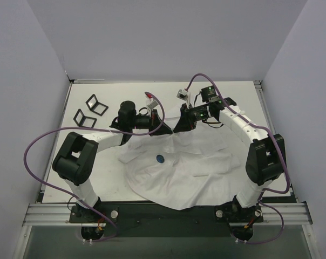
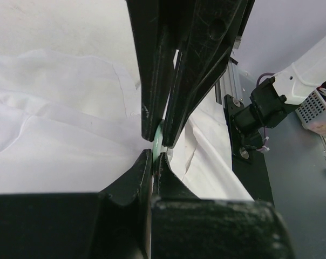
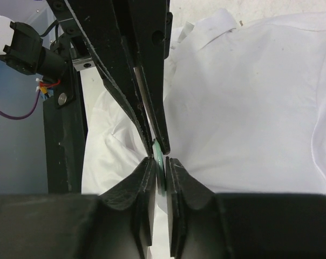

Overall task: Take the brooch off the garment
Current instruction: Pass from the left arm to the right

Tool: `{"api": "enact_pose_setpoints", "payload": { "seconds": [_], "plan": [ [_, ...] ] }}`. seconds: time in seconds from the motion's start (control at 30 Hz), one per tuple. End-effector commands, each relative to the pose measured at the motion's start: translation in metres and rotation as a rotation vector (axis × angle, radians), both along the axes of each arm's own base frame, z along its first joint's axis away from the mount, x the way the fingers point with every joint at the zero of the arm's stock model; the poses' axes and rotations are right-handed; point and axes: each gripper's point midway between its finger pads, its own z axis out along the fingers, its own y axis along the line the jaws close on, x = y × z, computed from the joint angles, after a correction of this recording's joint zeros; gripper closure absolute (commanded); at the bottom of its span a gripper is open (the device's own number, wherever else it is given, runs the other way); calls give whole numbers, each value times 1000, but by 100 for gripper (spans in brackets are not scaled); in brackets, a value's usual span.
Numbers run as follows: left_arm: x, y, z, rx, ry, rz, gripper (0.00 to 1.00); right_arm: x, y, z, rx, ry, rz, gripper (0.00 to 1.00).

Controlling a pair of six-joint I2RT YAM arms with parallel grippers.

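Step in hand looks like prep, not the pull itself: both arms are gripping a small pale green thing between them above the garment (image 1: 190, 172), which lies spread on the surface (image 1: 106, 183), and the brooch (image 1: 160, 158) is not yet touched.

Brooch: small dark blue disc on the fabric, well nearer the bases than both sets of fingers, roughly between them, a bit closer to the left pair.

Left gripper (image 2: 157, 154): fingers (image 2: 152, 102) pressed nearly together, only a thin gap. White cloth lies directly below the tips, but a small pale green thing shows between them.

Right gripper (image 3: 160, 154): fingers (image 3: 147, 97) likewise almost closed, tips in the air above the cloth, meeting the left gripper's; likely pinching the same green thing, though I cannot tell for sure.

Next move, my guess: one arm keeps hold of the green thing while the other lets go, travels back to the brooch, and spreads wide enough to straddle the disc.
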Motion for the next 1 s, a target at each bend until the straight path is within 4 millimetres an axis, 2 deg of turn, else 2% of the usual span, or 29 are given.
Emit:
{"api": "enact_pose_setpoints", "payload": {
  "seconds": [0.0, 0.03, 0.23, 0.37, 0.4, 0.47, 0.5, 0.6, 0.8, 0.83, 0.97],
  "plan": [
    [-7, -3, 19, -50, -70, -60, 100, 2, -1, 6, 26, -57, 22, 94],
    [-7, -3, 19, -49, -72, -59, 100, 2, -1, 6, 26, -57, 22, 100],
    [1, -3, 15, -24, -80, -23, 100, 1, -2, 5, 23, -57, 23, 100],
    [4, -1, 12, -1, -94, 6, 86, 1, -2, 7, 25, -59, 24, 100],
    [5, -1, 15, -1, -110, 14, 78, 1, -2, 7, 25, -59, 24, 100],
    [8, 1, 13, 10, -114, 38, 72, 1, -2, 7, 26, -61, 24, 100],
    [8, 1, 13, 12, -125, 46, 66, 1, -2, 8, 25, -63, 23, 100],
    [14, 3, 13, 28, -144, 83, 63, 1, -2, 7, 23, -60, 22, 100],
    [17, 5, 10, 45, -151, 104, 36, 2, -2, 8, 25, -59, 20, 100],
    [16, 4, 9, 48, -147, 101, 29, 1, -2, 9, 27, -56, 21, 100],
    [13, 2, 7, 63, -165, 99, 19, 1, -1, 9, 29, -53, 22, 100]
  ]
}}
